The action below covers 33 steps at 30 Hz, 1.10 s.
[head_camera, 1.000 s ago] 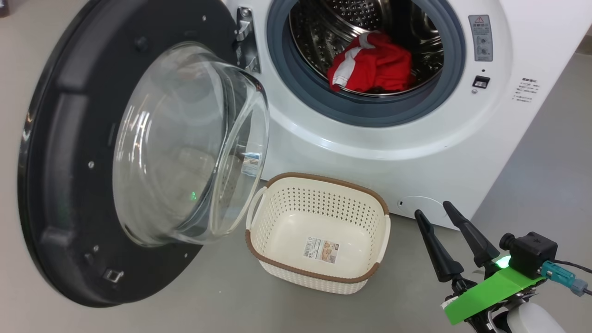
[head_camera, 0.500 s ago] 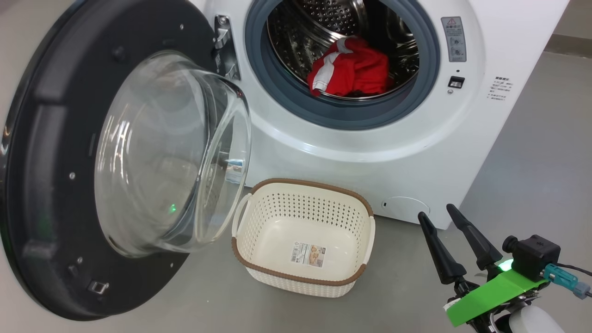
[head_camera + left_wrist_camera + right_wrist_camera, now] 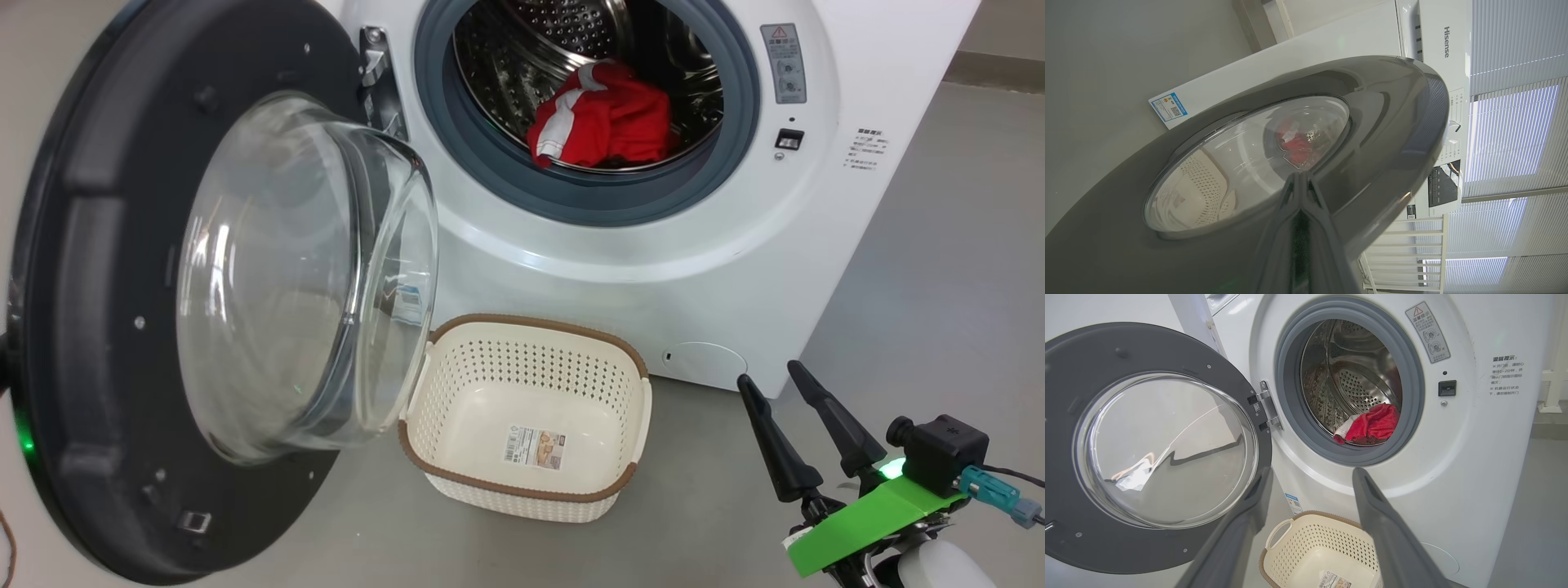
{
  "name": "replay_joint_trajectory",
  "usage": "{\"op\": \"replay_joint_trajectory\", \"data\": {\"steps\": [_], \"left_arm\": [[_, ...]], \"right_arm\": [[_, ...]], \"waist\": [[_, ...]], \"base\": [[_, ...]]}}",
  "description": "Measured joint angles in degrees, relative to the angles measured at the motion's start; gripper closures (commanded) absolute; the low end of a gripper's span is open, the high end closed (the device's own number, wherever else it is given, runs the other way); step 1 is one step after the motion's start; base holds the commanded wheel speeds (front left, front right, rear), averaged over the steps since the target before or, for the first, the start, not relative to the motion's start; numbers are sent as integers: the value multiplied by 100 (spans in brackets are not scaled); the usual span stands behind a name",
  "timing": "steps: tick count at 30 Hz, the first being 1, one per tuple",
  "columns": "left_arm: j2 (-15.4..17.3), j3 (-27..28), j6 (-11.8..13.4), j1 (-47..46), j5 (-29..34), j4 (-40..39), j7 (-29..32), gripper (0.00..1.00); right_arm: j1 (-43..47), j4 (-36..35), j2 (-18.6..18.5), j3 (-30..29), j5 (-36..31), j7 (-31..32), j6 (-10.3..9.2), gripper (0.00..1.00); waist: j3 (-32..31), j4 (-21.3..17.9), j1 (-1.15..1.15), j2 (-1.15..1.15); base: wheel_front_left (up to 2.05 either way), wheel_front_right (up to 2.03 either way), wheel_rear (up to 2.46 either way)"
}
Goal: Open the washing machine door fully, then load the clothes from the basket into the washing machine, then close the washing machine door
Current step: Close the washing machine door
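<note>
Sets the left hand (image 3: 1299, 176), closed tight and empty, against the open door (image 3: 98, 245), holds the right hand (image 3: 767, 373) spread wide and empty near the basket (image 3: 522, 505) on the floor (image 3: 702, 506), red clothes (image 3: 608, 122) inside the washing machine (image 3: 653, 278).

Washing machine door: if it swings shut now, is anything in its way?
Maybe the basket: it stands on the floor beside the glass bowl of the door, and I cannot tell whether the door would pass over its rim. The clothes lie inside the drum, behind the gasket.
</note>
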Motion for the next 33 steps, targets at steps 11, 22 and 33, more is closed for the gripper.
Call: {"op": "replay_joint_trajectory", "data": {"steps": [11, 22, 33], "left_arm": [[-147, -450, -51, 21, -49, -505, 215, 100], [-366, -723, -51, 48, -47, -918, 253, 100], [-581, -981, -149, 18, 13, -1000, 168, 100]], "right_arm": [[0, 11, 42, -16, 0, 0, 0, 0], [0, 8, 49, -46, 0, -1, 0, 0], [-2, 8, 26, -37, 0, 0, 0, 0]], "waist": [[-42, -197, 0, 0], [-30, -591, 0, 0], [44, -963, 0, 0]], "base": [[0, 0, 0], [0, 0, 0], [0, 0, 0]]}}
